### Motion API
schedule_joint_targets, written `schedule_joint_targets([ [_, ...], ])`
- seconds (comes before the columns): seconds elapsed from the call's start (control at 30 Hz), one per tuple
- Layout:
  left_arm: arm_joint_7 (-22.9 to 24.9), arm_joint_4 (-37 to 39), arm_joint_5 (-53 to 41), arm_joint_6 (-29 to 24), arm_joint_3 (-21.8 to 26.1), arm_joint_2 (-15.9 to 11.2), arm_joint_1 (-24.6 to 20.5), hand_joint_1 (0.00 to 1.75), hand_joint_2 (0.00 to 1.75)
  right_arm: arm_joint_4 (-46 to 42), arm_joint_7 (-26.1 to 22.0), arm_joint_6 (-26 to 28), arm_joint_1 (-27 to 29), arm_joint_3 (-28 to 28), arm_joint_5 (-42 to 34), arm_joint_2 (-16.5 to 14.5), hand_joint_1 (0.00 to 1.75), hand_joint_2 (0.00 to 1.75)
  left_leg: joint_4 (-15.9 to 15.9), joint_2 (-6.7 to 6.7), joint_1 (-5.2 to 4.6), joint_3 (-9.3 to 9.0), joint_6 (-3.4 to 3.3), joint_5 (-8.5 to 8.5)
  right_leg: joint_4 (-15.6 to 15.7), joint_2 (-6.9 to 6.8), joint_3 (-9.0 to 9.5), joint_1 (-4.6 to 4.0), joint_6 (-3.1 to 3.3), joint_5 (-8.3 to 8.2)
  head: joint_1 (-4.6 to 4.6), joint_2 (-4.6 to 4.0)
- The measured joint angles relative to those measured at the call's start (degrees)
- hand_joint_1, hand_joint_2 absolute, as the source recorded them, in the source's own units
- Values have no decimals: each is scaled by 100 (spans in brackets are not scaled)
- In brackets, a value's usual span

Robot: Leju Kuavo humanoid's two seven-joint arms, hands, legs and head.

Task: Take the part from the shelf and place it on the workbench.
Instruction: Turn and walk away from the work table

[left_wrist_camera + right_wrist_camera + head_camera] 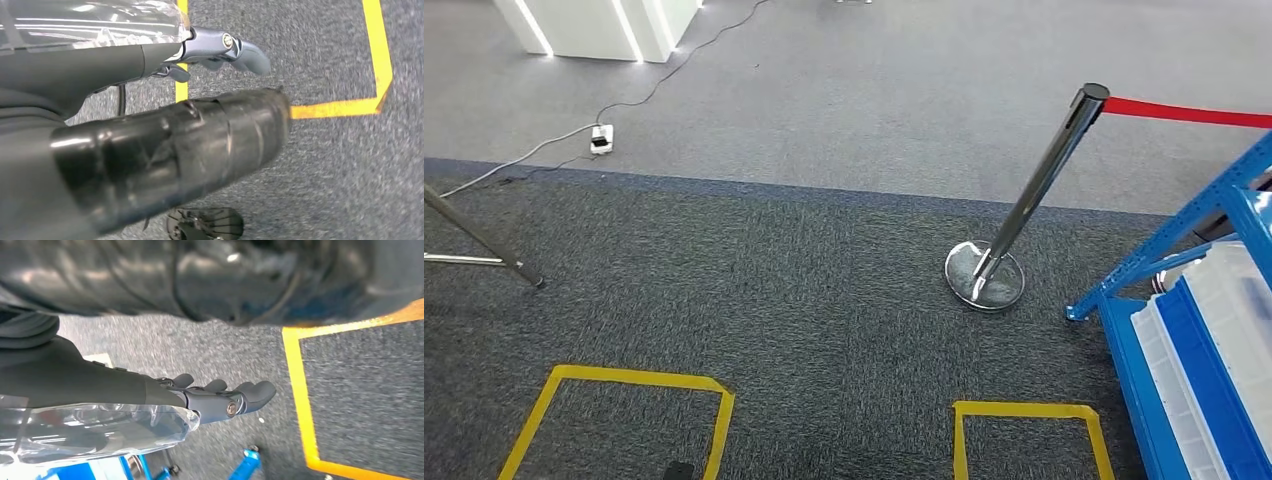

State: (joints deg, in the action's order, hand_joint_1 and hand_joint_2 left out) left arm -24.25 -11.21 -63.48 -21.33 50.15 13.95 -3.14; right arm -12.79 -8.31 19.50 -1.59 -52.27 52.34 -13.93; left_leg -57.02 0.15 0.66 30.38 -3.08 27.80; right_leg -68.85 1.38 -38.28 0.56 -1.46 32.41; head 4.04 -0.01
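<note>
A blue shelf [1169,235] stands at the right edge of the head view, with pale translucent bins [1234,290] on it. Their contents are too unclear to tell. My left hand [215,52] hangs over the dark carpet by a yellow tape line; its fingers lie loosely apart and hold nothing. My right hand [220,397] also hangs low with its fingers extended and nothing in them. A blue foot of the shelf [247,462] lies just beyond it.
A chrome stanchion [1034,195] with a red belt [1184,112] stands left of the shelf. Two yellow tape squares [624,378] [1029,410] mark the carpet in front. A metal tripod leg [479,240] is at far left, and a power strip [602,138] with cable lies behind.
</note>
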Motion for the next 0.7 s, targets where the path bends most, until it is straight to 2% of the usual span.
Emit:
schedule_joint_targets([
  [0.03, 15, 0, 8, 3, 2, -9, 10, 0, 0, 4, 15, -1, -11, 7, 18, -5, 0, 0, -2, 87, -10, 2, -6, 8, -350, -51, -176, 13, -15, 137, -1, -1],
  [0.07, 23, 0, 17, 4, 4, -18, 16, 0, 0, 8, 25, -1, -16, 13, 37, -9, 0, 0, -3, 172, -16, 1, -6, 17, -567, -79, -286, 26, -29, 184, -1, -1],
  [0.1, 22, 0, 25, 6, 6, -23, 15, 0, 0, 11, 30, -2, -16, 21, 52, -10, 0, 0, -6, 248, -17, -5, 0, 28, -557, -103, -276, 39, -40, 109, 0, -1],
  [0.13, 18, 0, 29, 7, 7, -27, 10, 0, 0, 14, 32, -2, -13, 28, 64, -12, 0, 0, -9, 314, -16, -16, 11, 42, -322, -144, -147, 51, -47, -57, 1, -1],
  [0.2, 9, 0, 33, 10, 8, -30, 4, 0, 0, 15, 35, -3, -17, 43, 75, -11, 0, 0, -30, 429, -28, -50, 56, 88, 502, -361, 303, 45, -35, -429, 1, 0],
  [0.23, 5, 0, 33, 11, 9, -31, 3, 0, 0, 15, 34, -3, -25, 49, 78, -12, 0, 0, -42, 478, -40, -63, 88, 115, 807, -446, 462, 29, -11, -522, -2, -1],
  [0.27, 4, 0, 34, 13, 10, -33, -1, 0, 0, 15, 34, -3, -32, 55, 79, -14, 0, 0, -51, 523, -51, -75, 122, 138, 973, -499, 544, 7, 17, -549, -6, -1],
  [0.3, 3, 0, 34, 13, 11, -34, -7, 0, 0, 16, 33, -3, -35, 60, 80, -15, 0, 0, -52, 565, -60, -90, 157, 152, 1005, -482, 546, -20, 48, -532, -9, -1],
  [0.37, -2, 0, 34, 13, 12, -35, -27, 0, 0, 17, 33, -3, -27, 65, 81, -20, 0, 0, -56, 616, -42, -128, 216, 178, 1034, -363, 543, -17, 119, -552, -10, -1],
  [0.43, -24, 0, 39, 14, 13, -35, -32, 0, 0, 17, 33, -4, -31, 68, 92, -26, 0, 0, -306, 415, -13, -46, 265, 373, 1078, -247, 562, 10, 200, -584, -8, -1],
  [0.5, -53, 0, 48, 15, 18, -36, -20, 0, 0, 17, 32, -8, -44, 78, 121, -28, 0, 0, -989, 131, 3, 262, 289, 754, 1087, -124, 564, 14, 252, -597, -10, -2],
  [0.53, -64, 0, 50, 15, 23, -36, -11, 0, 0, 17, 30, -12, -47, 84, 137, -28, 0, 0, -1378, 70, 4, 452, 296, 908, 1081, -52, 558, 6, 264, -598, -11, -1],
  [0.57, -72, 0, 51, 15, 27, -37, -5, 0, 0, 17, 27, -16, -46, 89, 149, -28, 0, 0, -1632, 46, 5, 588, 298, 957, 1072, 27, 556, -1, 268, -596, -12, -1],
  [0.6, -77, 0, 51, 15, 31, -37, -1, 0, 0, 17, 24, -20, -45, 92, 155, -28, 0, 0, -1691, 34, 4, 640, 294, 891, 1059, 109, 555, -5, 268, -593, -12, -1],
  [0.63, -79, 0, 49, 15, 32, -37, -1, 0, 0, 17, 21, -22, -44, 93, 156, -28, 0, 0, -1520, 17, 5, 587, 283, 712, 1043, 195, 556, -6, 264, -588, -12, 0],
  [0.67, -80, 0, 43, 14, 32, -38, -4, 0, 0, 17, 19, -22, -44, 93, 156, -31, 0, 0, -1167, -35, 6, 449, 266, 469, 1027, 277, 558, -3, 255, -580, -12, -1],
  [0.7, -79, 0, 38, 13, 32, -41, -5, 0, 0, 17, 17, -22, -45, 93, 155, -35, 0, 0, -782, -168, 9, 292, 245, 276, 1011, 350, 553, -1, 241, -572, -11, -1],
])
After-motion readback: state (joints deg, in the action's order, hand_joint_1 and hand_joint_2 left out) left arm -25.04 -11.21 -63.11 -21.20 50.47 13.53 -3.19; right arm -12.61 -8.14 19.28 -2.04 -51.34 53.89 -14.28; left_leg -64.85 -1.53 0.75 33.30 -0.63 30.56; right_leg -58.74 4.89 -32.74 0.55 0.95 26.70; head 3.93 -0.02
